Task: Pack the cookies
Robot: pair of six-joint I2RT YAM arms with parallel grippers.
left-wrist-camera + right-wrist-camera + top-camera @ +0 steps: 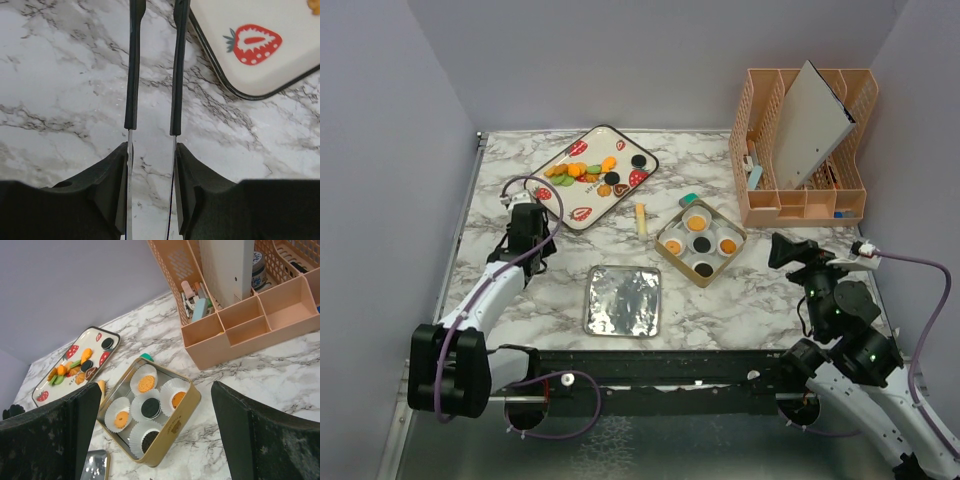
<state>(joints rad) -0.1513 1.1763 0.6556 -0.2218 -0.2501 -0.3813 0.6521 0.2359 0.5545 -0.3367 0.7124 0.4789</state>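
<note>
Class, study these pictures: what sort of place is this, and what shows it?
Probably a robot lab's enclosed test bench: plain walls box in a marble-patterned table, robot arms are bolted at its edge, and cookies lie staged on a tray.

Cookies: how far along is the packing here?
Done: each of the five paper cups in the gold tin holds cookies. In hand: tongs; the left gripper holds them by the strawberry tray, and the right gripper is open. Left: a pile of loose cookies on that tray, and the lid lying off the tin.
</note>
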